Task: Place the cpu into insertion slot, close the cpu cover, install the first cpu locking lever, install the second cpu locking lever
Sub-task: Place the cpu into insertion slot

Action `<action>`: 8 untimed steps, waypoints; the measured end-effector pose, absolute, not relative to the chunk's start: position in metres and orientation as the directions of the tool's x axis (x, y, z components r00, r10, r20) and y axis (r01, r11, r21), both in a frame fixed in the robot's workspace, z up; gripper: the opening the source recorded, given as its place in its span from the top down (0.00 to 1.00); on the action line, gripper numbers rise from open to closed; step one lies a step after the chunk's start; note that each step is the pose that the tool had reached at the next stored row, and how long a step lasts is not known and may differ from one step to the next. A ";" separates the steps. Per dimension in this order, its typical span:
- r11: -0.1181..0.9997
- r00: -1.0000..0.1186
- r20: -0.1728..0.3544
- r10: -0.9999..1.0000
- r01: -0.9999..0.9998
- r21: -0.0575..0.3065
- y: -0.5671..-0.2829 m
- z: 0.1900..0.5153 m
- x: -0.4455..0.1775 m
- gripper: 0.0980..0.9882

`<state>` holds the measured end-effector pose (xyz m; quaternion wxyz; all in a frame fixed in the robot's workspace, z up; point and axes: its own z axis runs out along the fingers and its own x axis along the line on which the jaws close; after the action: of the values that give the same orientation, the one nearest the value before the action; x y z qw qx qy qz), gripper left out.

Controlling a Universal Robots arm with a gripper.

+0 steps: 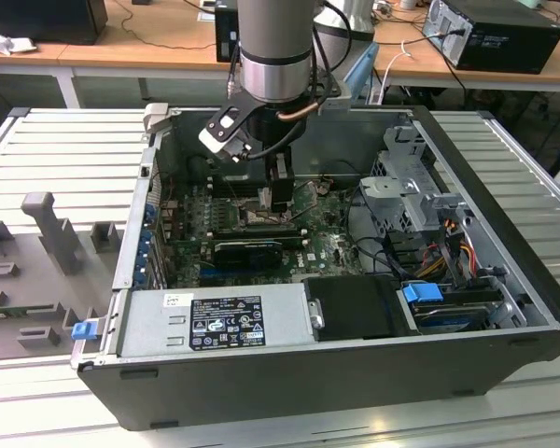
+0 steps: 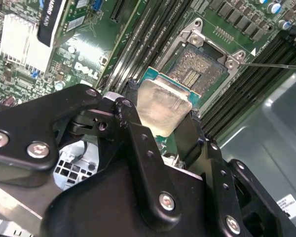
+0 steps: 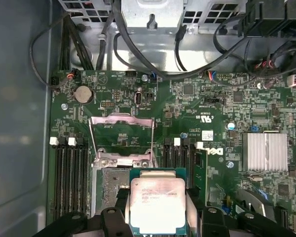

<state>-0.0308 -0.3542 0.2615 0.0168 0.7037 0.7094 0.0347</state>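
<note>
Between the fingers (image 3: 111, 217): the cpu (image 3: 158, 205), pinched by two opposite edges, silver top up (gripper (image 3: 158, 219) clamped on it).
Just beyond: the insertion slot (image 3: 111, 190), pins bare; the chip hovers partly over it, not seated.
Further on: the cpu cover (image 3: 121, 160), swung open.
Risk: if the chip lands skewed or offset, those pins bend!

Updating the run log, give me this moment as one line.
gripper: shut on cpu | cpu: held near insertion slot, not seated | insertion slot: empty | cpu cover: open
</note>
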 end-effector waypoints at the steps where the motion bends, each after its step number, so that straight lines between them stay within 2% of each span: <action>1: 0.007 -0.009 0.028 1.000 0.997 0.073 -0.354 0.261 -0.031 0.51; 8: -0.002 0.000 0.039 0.999 0.997 0.073 -0.354 0.254 -0.037 0.51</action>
<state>-0.0365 -0.3541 0.2539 0.0121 0.7069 0.7061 0.0395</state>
